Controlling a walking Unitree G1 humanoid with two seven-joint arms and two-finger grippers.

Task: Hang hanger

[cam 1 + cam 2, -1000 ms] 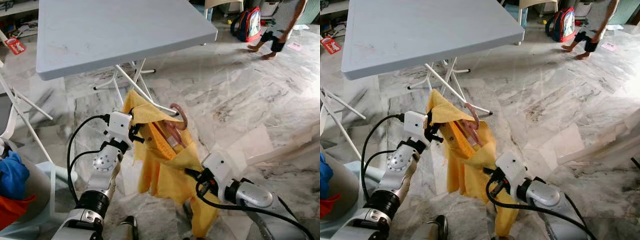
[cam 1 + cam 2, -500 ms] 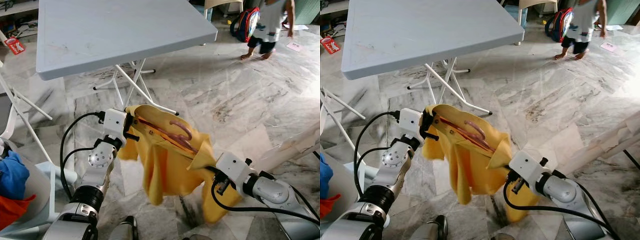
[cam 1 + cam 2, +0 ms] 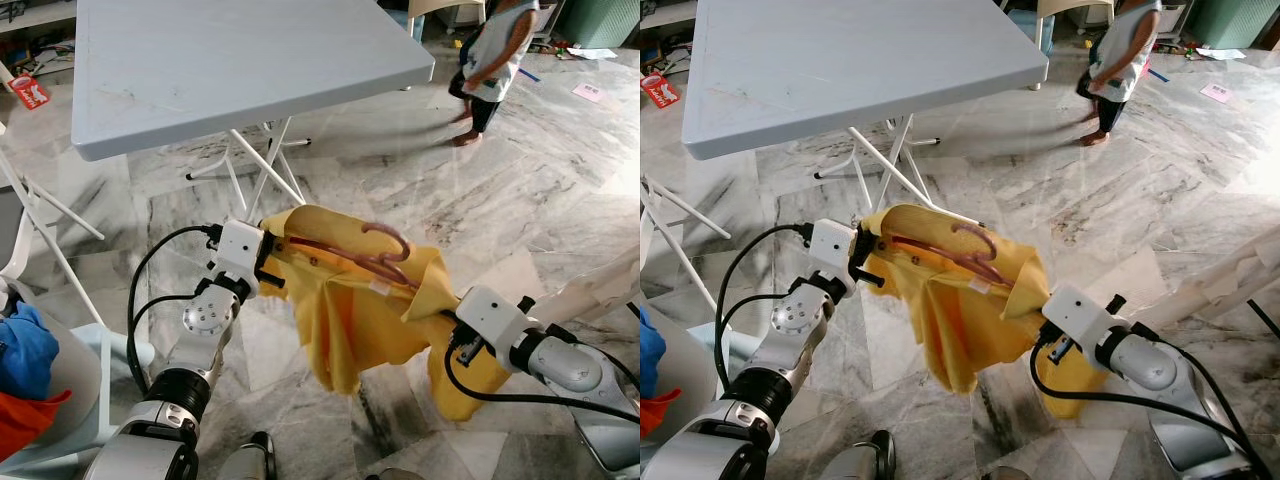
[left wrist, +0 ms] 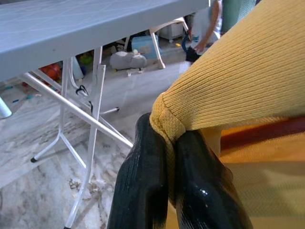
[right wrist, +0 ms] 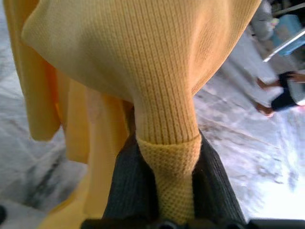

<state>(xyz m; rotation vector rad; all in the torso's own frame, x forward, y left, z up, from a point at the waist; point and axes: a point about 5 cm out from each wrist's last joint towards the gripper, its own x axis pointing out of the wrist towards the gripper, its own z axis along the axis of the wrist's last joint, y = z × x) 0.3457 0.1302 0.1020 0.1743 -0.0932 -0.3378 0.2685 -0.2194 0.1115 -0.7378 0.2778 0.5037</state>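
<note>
A yellow knit shirt [image 3: 360,310] hangs stretched between my two grippers above the marble floor. Inside its neck sits a reddish-brown hanger [image 3: 385,250] with its hook sticking up. My left gripper [image 3: 268,268] is shut on the shirt's left shoulder; the left wrist view has the fabric pinched between its black fingers [image 4: 143,186]. My right gripper [image 3: 447,318] is shut on the right shoulder, where the knit cloth [image 5: 167,157] is bunched between the fingers [image 5: 126,191]. The rest of the shirt droops below.
A grey folding table [image 3: 240,60] on white legs [image 3: 270,165] stands just beyond the shirt. A person [image 3: 485,60] stands at the back right. A basket with blue and red clothes [image 3: 25,360] is at my lower left. A white board [image 3: 590,290] lies on the right.
The right gripper has pulled the shirt wider apart, moving further right. The hanger hook now stands further right. The person walked left.
</note>
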